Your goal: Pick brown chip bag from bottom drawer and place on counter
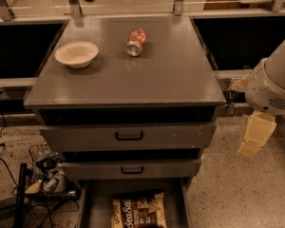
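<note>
The jaws of the gripper hang at the right edge of the view, a cream-coloured piece pointing down below the rounded white arm, over the speckled floor and clear of the cabinet; whether they are open or closed cannot be told from this angle, and they touch none of the things in view. Down and to the left of the jaws, well apart from them, the bottom drawer stands pulled out, and the brown chip bag lies flat in it with its white "Sea Salt" lettering facing up, its lower end cut off by the frame. Level with the jaws and to their left are the two upper drawers, the top one and the middle one, each with a black handle and each pulled out a little. Above the jaws and to their left spreads the dark-grey worktop. On it, far from the jaws, a red soda can lies on its side near the back, and a pale bowl sits upright toward the far left side, apart from the can. On the floor beyond the cabinet, furthest from the jaws, sits a wire basket amid cables.
</note>
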